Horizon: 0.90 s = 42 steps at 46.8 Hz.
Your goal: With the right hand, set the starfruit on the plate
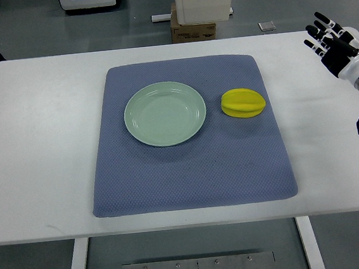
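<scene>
Yellow starfruit [243,103] lies on blue mat [193,171], just right of empty green plate [165,113], not touching. Right hand [331,41] over white table [35,155] far right, fingers spread, empty. Cardboard box [193,30] beyond; print unreadable.

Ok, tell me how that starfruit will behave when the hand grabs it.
The starfruit looks glossy and smooth, so it may slip under fingertips. Its ridged, oblong shape lying on the soft blue mat suggests it would rock rather than roll far. It looks solid, probably holding its form. The right hand is open, well clear of it.
</scene>
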{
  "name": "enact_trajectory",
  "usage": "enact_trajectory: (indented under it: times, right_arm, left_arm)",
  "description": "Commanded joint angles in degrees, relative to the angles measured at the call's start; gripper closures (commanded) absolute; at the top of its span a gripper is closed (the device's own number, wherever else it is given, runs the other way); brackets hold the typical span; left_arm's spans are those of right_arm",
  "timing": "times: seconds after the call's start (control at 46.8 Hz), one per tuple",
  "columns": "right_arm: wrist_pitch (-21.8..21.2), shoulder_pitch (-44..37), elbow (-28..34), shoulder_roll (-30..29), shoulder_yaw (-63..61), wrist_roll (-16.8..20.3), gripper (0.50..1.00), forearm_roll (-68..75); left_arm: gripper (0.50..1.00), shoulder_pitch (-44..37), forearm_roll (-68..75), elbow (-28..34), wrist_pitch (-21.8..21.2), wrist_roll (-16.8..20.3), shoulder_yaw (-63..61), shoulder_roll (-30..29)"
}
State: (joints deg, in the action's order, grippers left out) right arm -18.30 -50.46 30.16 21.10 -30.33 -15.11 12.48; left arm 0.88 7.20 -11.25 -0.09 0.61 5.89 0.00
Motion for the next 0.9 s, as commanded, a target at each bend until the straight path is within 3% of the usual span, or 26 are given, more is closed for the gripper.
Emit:
enact_trajectory:
  times: [0.0, 0.299, 0.599, 0.876]
  right_arm:
    - [0.1, -0.1, -0.1, 0.1, 0.0, 0.0, 0.500, 0.0]
    - [1.7, -0.3, -4.1, -0.2, 0.0, 0.1, 0.500, 0.1]
    - [6.8, -1.8, -5.3, -0.9, -0.1, 0.1, 0.500, 0.1]
    - [6.9, -1.5, -5.3, -1.1, -0.1, 0.1, 0.500, 0.1]
  left_arm:
    - [0.500, 0.0, 0.0, 0.0, 0.0, 0.0, 0.0, 0.0]
    - [0.500, 0.0, 0.0, 0.0, 0.0, 0.0, 0.0, 0.0]
    - [0.500, 0.0, 0.0, 0.0, -0.1, 0.0, 0.0, 0.0]
    - [0.500, 0.0, 0.1, 0.0, 0.0, 0.0, 0.0, 0.0]
